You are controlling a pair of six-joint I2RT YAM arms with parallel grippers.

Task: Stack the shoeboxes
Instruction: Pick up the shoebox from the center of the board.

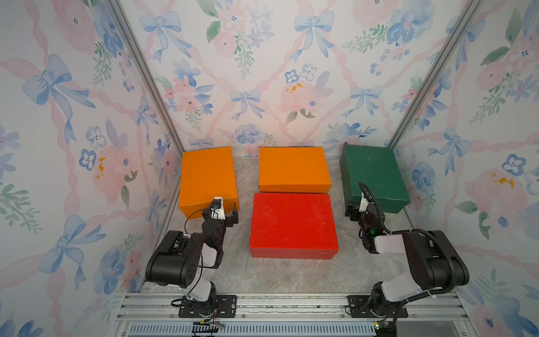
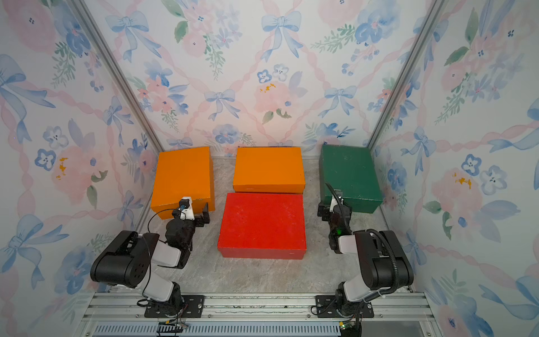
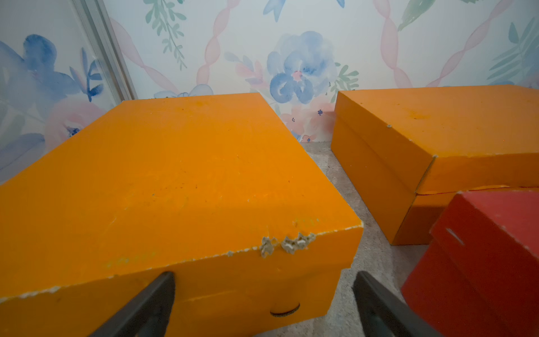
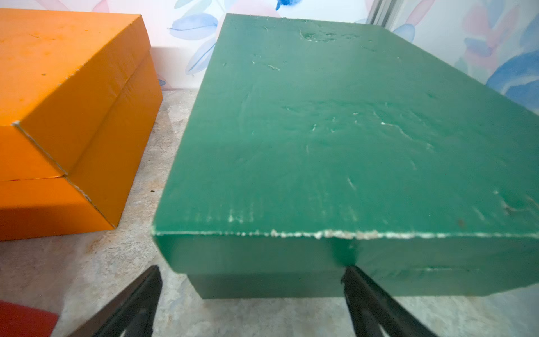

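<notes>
left jaws: spread wide, empty, facing orange rectangular cardboard shoebox [image 1: 207,178] | right jaws: spread wide, empty, facing dark green rectangular cardboard shoebox [image 1: 374,175]

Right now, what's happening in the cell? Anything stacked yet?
Nothing is stacked yet. The left gripper is open at the near corner of the orange lidded cardboard box by the left wall. The right gripper is open at the near corner of the dark green lidded box. Neither grips anything. The second orange box at the back and the red box in front of it are untouched. All four sit singly on the grey marbled table.
</notes>
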